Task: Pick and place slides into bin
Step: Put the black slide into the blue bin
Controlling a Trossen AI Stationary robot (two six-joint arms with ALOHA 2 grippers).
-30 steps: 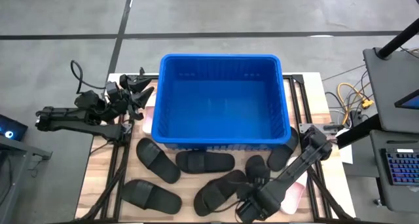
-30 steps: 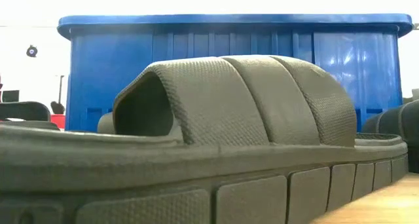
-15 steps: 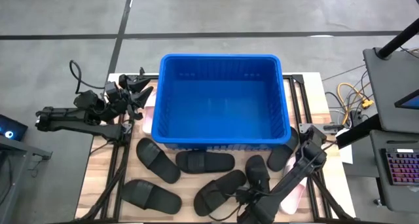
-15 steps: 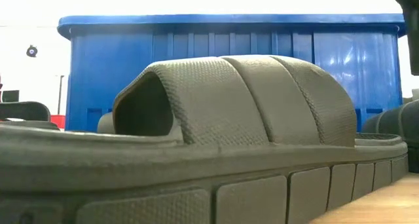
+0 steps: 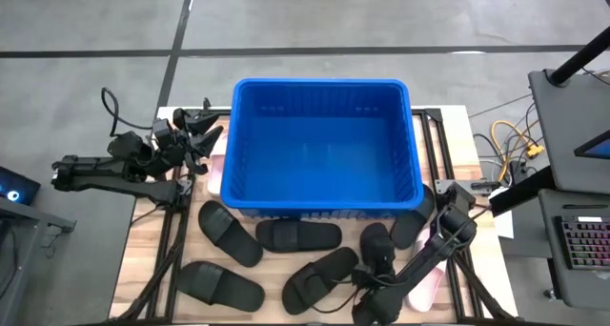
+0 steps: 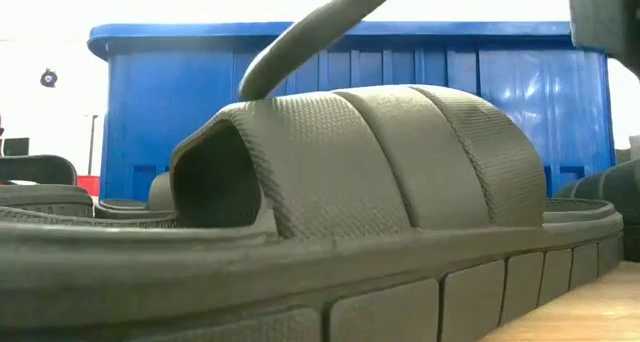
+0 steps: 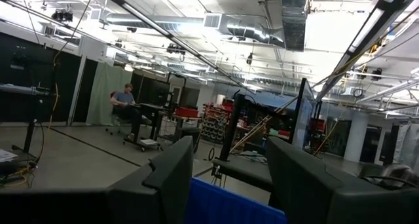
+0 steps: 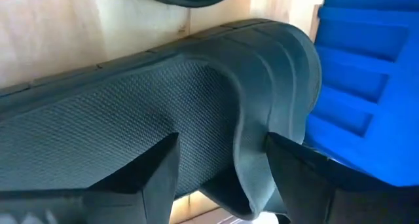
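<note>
— Six black slides [image 5: 322, 275] lie on the table [image 5: 143, 254], at six o'clock from the empty bin [image 5: 322, 154].

— Which step?

— Picking. Right pincer [image 5: 365, 286] hangs open over one slide; next, close on it. Left pincer [image 5: 198, 133] waits half open at nine o'clock.

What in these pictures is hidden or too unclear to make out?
- Pink slide: high view, mostly covered by the right arm.
- Bin: low view, lower wall blocked by a black slide close to the lens.
- Right gripper: wrist view, whether it grips the slide is unclear.
- Person: left wrist view, too small.
</note>
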